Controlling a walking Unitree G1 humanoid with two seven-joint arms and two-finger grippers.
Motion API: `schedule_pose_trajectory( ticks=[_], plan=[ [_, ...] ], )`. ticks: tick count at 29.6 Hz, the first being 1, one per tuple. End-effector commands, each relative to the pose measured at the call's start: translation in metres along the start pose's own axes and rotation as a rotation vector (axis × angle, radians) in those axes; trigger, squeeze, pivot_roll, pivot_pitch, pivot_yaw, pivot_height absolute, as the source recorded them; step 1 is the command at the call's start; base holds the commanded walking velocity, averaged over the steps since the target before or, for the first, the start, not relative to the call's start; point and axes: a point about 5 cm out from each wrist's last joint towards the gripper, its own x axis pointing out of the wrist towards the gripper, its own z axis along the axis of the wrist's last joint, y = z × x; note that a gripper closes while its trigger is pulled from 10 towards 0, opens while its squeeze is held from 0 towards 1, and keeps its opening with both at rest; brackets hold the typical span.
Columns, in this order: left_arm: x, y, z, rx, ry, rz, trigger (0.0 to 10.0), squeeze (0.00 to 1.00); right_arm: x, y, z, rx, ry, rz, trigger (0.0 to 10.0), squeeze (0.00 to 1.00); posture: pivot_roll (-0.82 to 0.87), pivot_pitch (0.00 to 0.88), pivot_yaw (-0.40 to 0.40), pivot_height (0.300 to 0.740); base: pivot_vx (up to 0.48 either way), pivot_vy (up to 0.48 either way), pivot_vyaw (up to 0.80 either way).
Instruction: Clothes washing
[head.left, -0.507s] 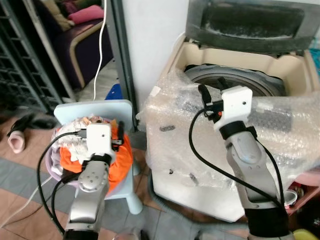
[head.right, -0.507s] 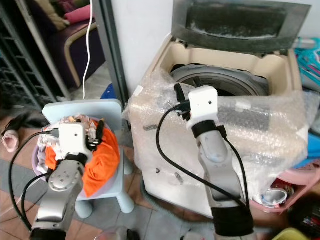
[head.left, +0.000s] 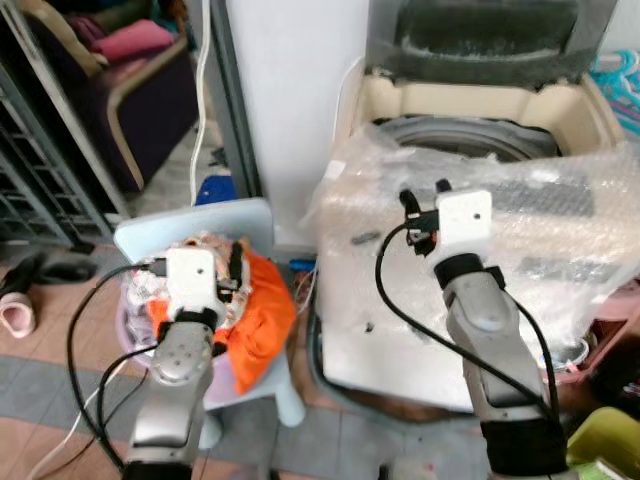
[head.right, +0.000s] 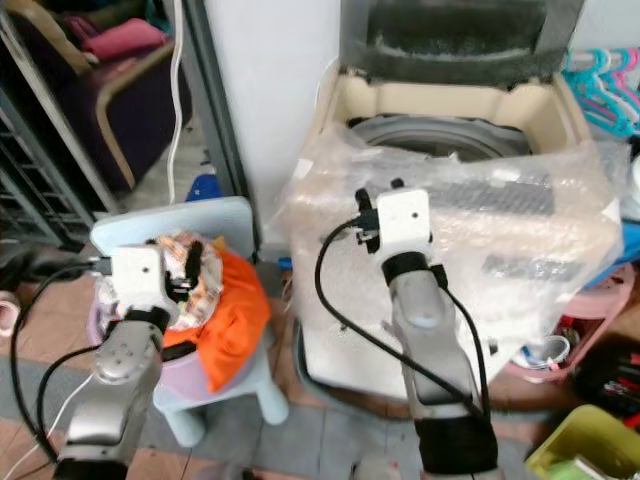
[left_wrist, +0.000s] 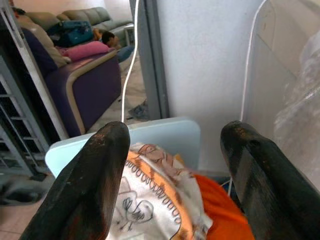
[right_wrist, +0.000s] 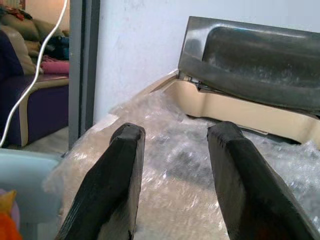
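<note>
A top-loading washing machine (head.left: 570, 105) stands with its grey lid (head.left: 480, 35) up, and the drum (head.left: 450, 140) is partly in sight. Bubble wrap (head.left: 560, 230) drapes over its front. My right gripper (head.left: 424, 192) hovers open over the wrap at the machine's front edge, with nothing between its fingers (right_wrist: 120, 185). To the left, a lavender basin (head.right: 190, 375) on a light blue chair (head.left: 200, 220) holds a pile of clothes: an orange garment (head.left: 262, 315) and a white patterned cloth (left_wrist: 150, 195). Just above that pile my left gripper (left_wrist: 172, 135) is open and empty.
A purple sofa (head.left: 150, 80) and a metal grate (head.left: 40, 190) lie at the far left, and a white cable (head.left: 205, 80) hangs down the wall. Slippers (head.left: 15, 300) lie on the tiled floor. A pink basket (head.left: 600, 330) and a yellow-green tub (head.left: 600, 440) crowd the right.
The whole picture has shifted, so the camera has moved. Both grippers remain open, the left over the clothes pile and the right over the bubble wrap.
</note>
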Motion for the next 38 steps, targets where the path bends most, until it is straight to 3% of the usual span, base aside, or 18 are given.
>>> schedule_pose_trajectory(
  ticks=[1,2,4,16,25,38],
  plan=[
    [0.000,-0.003,0.001,0.013,-0.003,-0.003,10.0,0.00,-0.001,0.003,-0.006,-0.011,0.045,0.029,10.0,0.00,-0.04,0.000,0.066,0.740,0.000,0.480,0.00],
    [0.000,-0.002,0.000,0.018,0.003,0.009,10.0,0.00,-0.004,0.009,-0.006,-0.013,0.047,0.103,10.0,0.00,-0.04,0.000,0.062,0.740,0.000,0.480,0.00],
    [-0.001,0.000,0.000,0.024,-0.002,0.017,10.0,0.00,-0.006,0.011,-0.005,-0.013,0.033,0.124,10.0,0.00,-0.04,0.000,0.057,0.740,0.000,0.480,0.38],
    [-0.008,0.013,-0.001,0.050,-0.017,0.059,10.0,0.00,-0.004,0.011,-0.020,0.014,0.073,0.135,10.0,0.00,-0.02,0.000,0.047,0.740,0.000,0.040,0.76],
    [-0.020,0.028,-0.019,0.064,0.041,0.094,10.0,0.00,-0.026,0.006,-0.059,-0.015,0.200,0.131,10.0,0.00,-0.01,0.000,0.049,0.740,0.000,0.000,0.00],
    [-0.020,0.026,-0.020,0.061,0.040,0.081,10.0,0.00,-0.026,-0.003,-0.069,-0.055,0.226,0.080,10.0,0.00,-0.02,0.000,0.054,0.740,0.351,0.000,0.00]
  ],
)
